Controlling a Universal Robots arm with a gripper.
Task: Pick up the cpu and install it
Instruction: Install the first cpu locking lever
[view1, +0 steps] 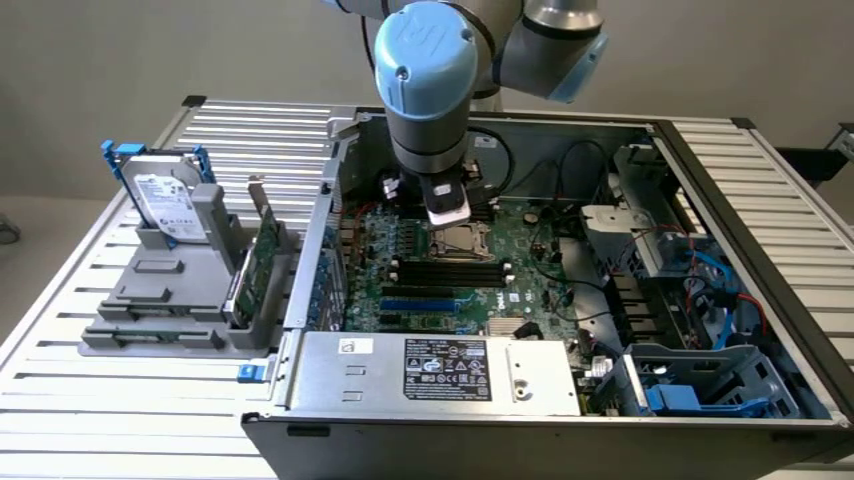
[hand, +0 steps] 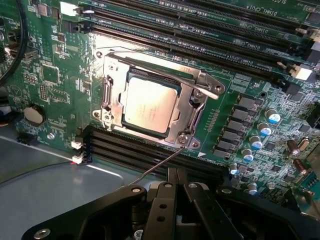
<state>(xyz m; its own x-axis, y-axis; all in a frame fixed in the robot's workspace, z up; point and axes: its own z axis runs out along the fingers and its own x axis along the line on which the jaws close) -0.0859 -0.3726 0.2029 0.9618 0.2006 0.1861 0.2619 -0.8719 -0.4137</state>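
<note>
A: Eyes on the open computer case (view1: 755, 190), lying on its side on the slatted counter (view1: 67, 385). That puts the motherboard (hand: 50, 75) face up, so the arm can come straight down on it.

B: And where's the cpu (hand: 150, 105)?

A: Seated in the socket! It lies flat, silvery top up, square inside the metal frame (hand: 200, 82). In the exterior view you just glimpse it below the arm's tip, mid-board.

B: So the pincer (hand: 176, 175) isn't carrying it?

A: No. The fingertips are pressed together with nothing between them, hovering above the socket's edge and clear of the chip. I'd read that as a let-go: the chip rests on its own.

B: What about that thin wire lever (hand: 157, 165)?

A: It sticks out loose from the frame's corner, across the black memory slots (hand: 130, 150). To my eye the clamp isn't latched, so the chip looks held by the socket's walls alone, though I can't be sure.

B: And over on the exterior view's left?

A: A grey holder (view1: 160, 300) on the counter keeps the spares apart from the case. The hard drive (view1: 167, 205) with its blue handles stands up in it, and the green circuit card (view1: 263, 262) stands on edge beside it. Upright like that, each offers a rim for gripping.

B: Placement looks done, then.

A: The chip's placement, I'd say so.
</note>
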